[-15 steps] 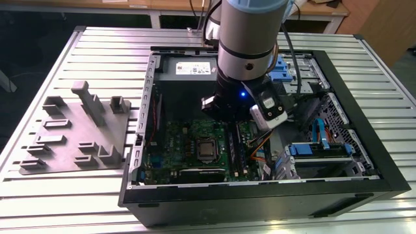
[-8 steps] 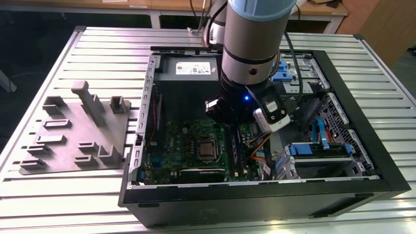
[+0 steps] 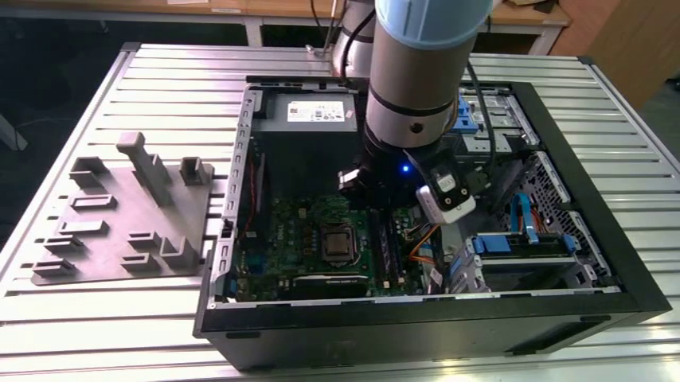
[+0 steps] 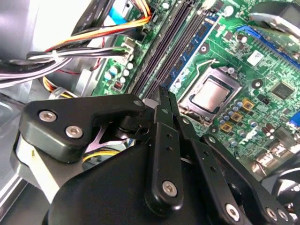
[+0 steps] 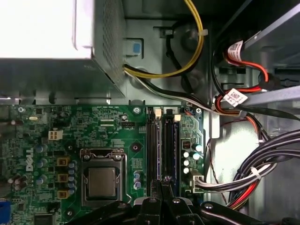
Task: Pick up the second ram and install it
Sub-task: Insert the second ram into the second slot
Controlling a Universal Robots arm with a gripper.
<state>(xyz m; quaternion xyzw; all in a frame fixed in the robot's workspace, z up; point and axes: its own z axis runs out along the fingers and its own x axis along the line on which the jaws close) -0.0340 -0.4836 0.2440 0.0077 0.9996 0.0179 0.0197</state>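
Note:
My gripper [image 3: 373,208] reaches down inside the open computer case [image 3: 318,326], over the green circuit board [image 5: 56,140]. Both wrist views show its black fingers pressed together: the gripper [image 4: 161,93] is shut and I see nothing between them. The gripper [image 5: 161,183] sits just above the far end of two long black slots [image 5: 153,150], which run side by side next to the processor socket [image 5: 101,180]. I cannot tell the second ram apart from the dark slots; no stick sticks out from the fingers.
The grey power-supply box [image 3: 308,111] fills the case's far end. Bundles of cables [image 5: 255,173] and orange and yellow wires [image 4: 103,33] lie close beside the slots. A drive cage with blue parts [image 3: 521,239] is on the exterior view's right, and a grey fixture plate [image 3: 117,215] lies on the table on its left.

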